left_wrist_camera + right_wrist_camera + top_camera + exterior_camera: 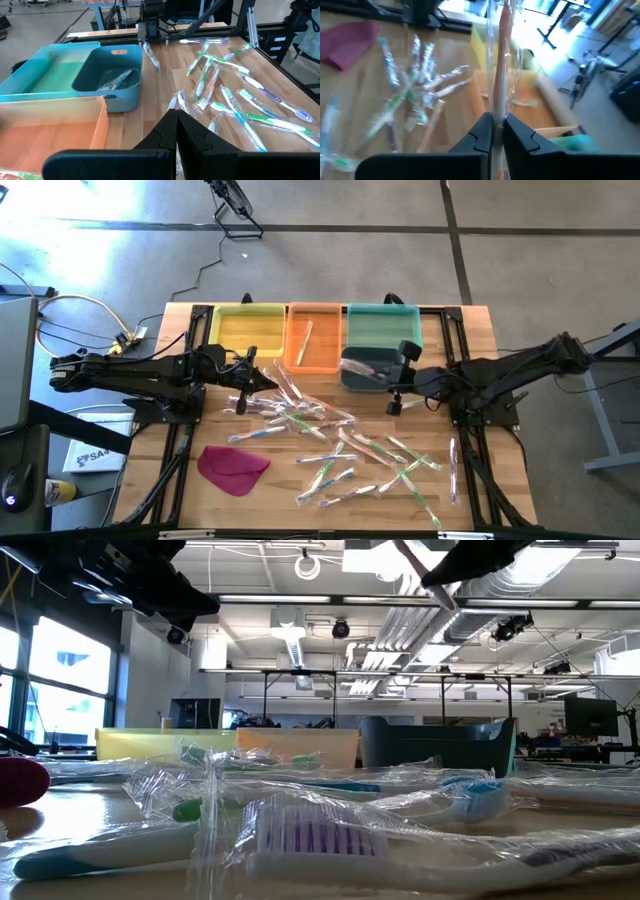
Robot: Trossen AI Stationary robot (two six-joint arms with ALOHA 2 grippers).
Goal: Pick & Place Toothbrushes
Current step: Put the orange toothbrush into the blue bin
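Observation:
Several wrapped toothbrushes (pixel 330 445) lie scattered on the wooden table. My right gripper (pixel 393 395) hovers above the table near the dark blue bin (pixel 365 370), shut on one wrapped toothbrush with an orange handle (pixel 500 60). The same toothbrush (pixel 151 56) shows in the right wrist view, raised above the table. My left gripper (pixel 176 125) is shut on nothing; it waits above the table in front of the yellow tray (pixel 245 330). One toothbrush (pixel 305 340) lies in the orange tray (pixel 315 335), and another (pixel 116 79) in the dark blue bin. My right gripper pinches the wrapped toothbrush between its two fingers at one end of the wrapper (pixel 496 107). The toothbrush runs along the fingers and sticks out beyond their tips. It slants upward, lifted clear of the table (pixel 425 575).
A teal tray (pixel 382 325) stands at the far edge beside the orange and yellow ones. A magenta cloth piece (pixel 232 467) lies at the near left. One toothbrush (pixel 453 470) lies apart near the right edge.

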